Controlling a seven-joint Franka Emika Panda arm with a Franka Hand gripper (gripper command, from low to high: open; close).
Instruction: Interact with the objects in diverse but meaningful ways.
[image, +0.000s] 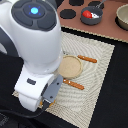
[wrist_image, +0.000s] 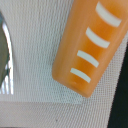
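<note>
The yellow-orange bread loaf (wrist_image: 92, 45), marked with white stripes, lies on a pale woven placemat (wrist_image: 35, 55) and fills the wrist view. In the exterior view it is hidden under my arm. My gripper (image: 44, 102) hangs low over the placemat's near corner; its fingers do not show in either view. The tan round plate (image: 70, 66) sits mid-mat with orange-handled cutlery (image: 87, 59) beside it and a second piece (image: 74, 84) in front. A small red tomato (image: 88, 14) lies in a dark pot (image: 92, 17) on the toy stove. The sausage is out of view.
A second pot (image: 122, 17) stands at the back on the exterior view's right. The brown toy stove top (image: 72, 14) has dark burners. A curved grey edge (wrist_image: 4, 55) shows beside the loaf in the wrist view. The placemat (image: 102, 75) lies on a black table.
</note>
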